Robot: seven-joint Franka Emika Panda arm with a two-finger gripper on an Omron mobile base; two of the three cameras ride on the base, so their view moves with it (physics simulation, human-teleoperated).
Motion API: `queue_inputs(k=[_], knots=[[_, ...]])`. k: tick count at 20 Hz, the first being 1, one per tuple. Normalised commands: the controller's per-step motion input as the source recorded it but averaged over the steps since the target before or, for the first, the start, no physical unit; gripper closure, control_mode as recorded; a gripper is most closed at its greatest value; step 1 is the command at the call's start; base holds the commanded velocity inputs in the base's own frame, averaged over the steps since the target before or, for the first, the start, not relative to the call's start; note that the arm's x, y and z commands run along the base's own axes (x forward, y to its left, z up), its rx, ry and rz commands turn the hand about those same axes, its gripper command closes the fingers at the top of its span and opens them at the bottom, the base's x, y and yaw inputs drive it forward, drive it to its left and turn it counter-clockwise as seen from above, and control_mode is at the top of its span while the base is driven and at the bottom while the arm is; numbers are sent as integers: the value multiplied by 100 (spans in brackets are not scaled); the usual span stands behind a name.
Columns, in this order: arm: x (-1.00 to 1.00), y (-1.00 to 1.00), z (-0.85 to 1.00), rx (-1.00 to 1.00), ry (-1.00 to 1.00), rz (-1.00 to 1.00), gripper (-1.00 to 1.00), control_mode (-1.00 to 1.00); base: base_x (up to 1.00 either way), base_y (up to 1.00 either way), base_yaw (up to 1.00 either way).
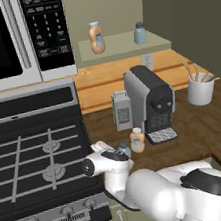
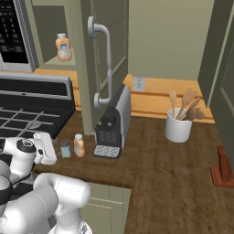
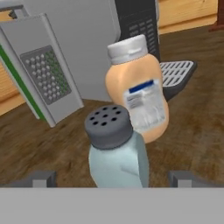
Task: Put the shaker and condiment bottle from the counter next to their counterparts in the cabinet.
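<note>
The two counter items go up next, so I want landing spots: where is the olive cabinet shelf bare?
The pale beige-green shelf is bare between the orange cream-capped bottle and the pale blue grey-capped shaker standing on it, and along its front edge. Down on the brown wood counter, the second bottle, second shaker, grey box grater and dark coffee machine crowd together.

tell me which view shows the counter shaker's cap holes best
The hand view: the shaker sits close between the open gripper's fingertips, cap holes clear. In the left base view and right base view it is small.
</note>
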Motion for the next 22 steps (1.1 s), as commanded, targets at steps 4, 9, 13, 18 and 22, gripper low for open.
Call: queue_inputs(k=[4, 9, 13, 18, 22], knots=[[6, -15, -4, 5, 1, 0, -100, -100, 0, 0, 0], [19, -11, -5, 3, 1, -1, -100, -100, 0, 0, 0], [10, 0, -37, 0, 8, 0, 100, -100, 0, 0, 0], [-2, -1, -16, 2, -2, 1, 100, -100, 0, 0, 0], [-28, 0, 14, 0, -21, 19, 100, -100, 0, 0, 0]])
